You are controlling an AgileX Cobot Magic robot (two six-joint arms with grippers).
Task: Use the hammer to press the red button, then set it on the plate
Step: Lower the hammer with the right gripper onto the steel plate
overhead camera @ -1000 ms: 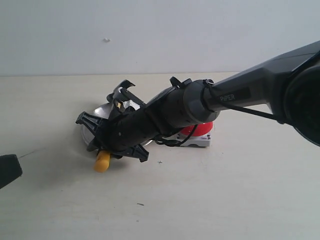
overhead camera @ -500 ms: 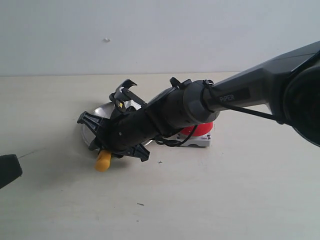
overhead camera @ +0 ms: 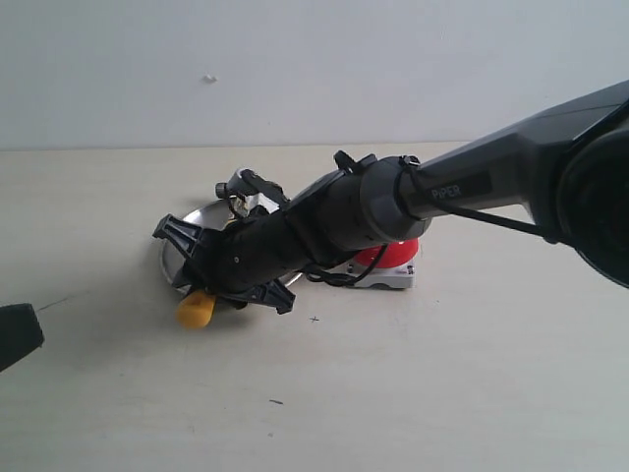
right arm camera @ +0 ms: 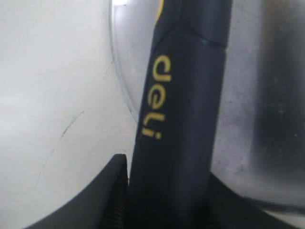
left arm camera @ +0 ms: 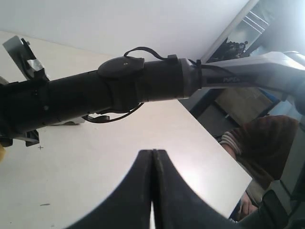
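Observation:
My right gripper [overhead camera: 218, 260] reaches across to the left and is part open around the hammer's black-and-yellow handle [right arm camera: 178, 109]. The hammer lies slanted over the silver plate [overhead camera: 200, 218]. Its dark head [overhead camera: 239, 185] is at the plate's far side. Its yellow butt end [overhead camera: 196, 310] sticks out past the near rim. In the right wrist view both fingers flank the handle above the shiny plate [right arm camera: 267, 95]. The red button [overhead camera: 395, 256] on its grey base sits right of the plate, mostly hidden behind the right arm. My left gripper [left arm camera: 153, 152] is shut and empty.
The right arm [left arm camera: 119, 90] spans the middle of the table. The left gripper [overhead camera: 16, 334] shows at the exterior view's lower left edge. A person's sleeve [left arm camera: 252, 143] is beyond the table edge in the left wrist view.
The hammer has tipped lower toward the plate: its head has dropped, and the yellow butt has shifted slightly left. The left gripper has not moved.

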